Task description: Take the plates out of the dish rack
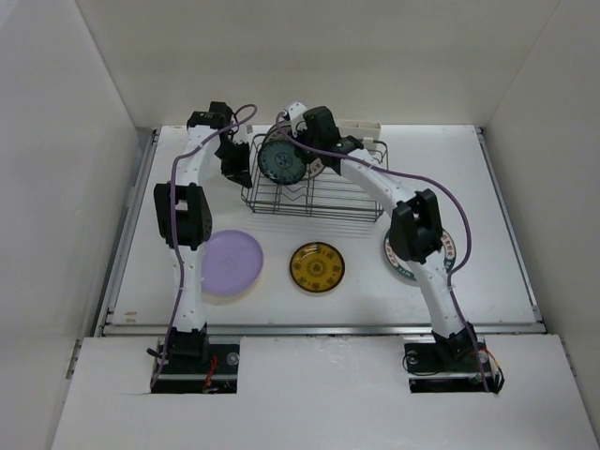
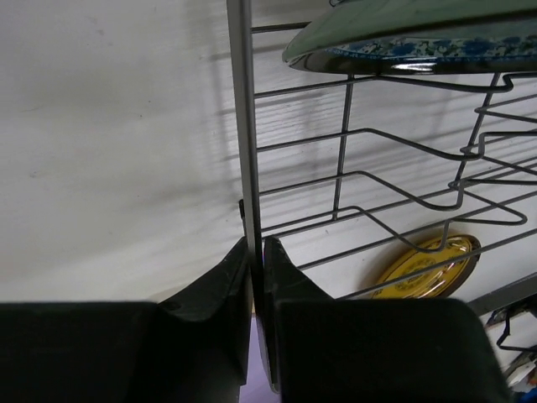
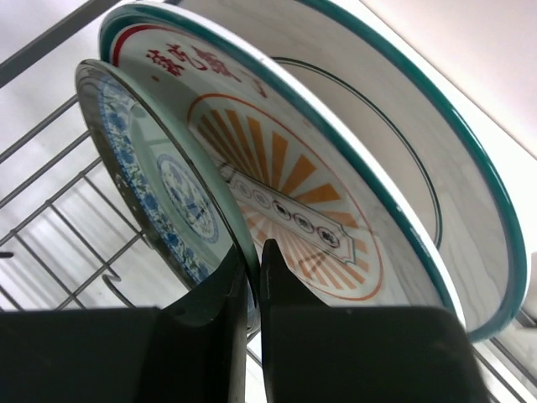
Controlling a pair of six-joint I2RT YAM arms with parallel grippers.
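Nearest the arm bases, a lavender plate (image 1: 230,264), an ochre plate (image 1: 317,267) and a white patterned plate (image 1: 392,258) lie flat on the tabletop (image 1: 487,187). Behind them stands the dish rack (image 1: 314,197). The left gripper (image 2: 256,260) pinches its rim wire. The right gripper (image 3: 254,264) clamps the edge of a small teal plate (image 3: 159,185), which stands upright in the rack against a green-rimmed white plate (image 3: 336,168).
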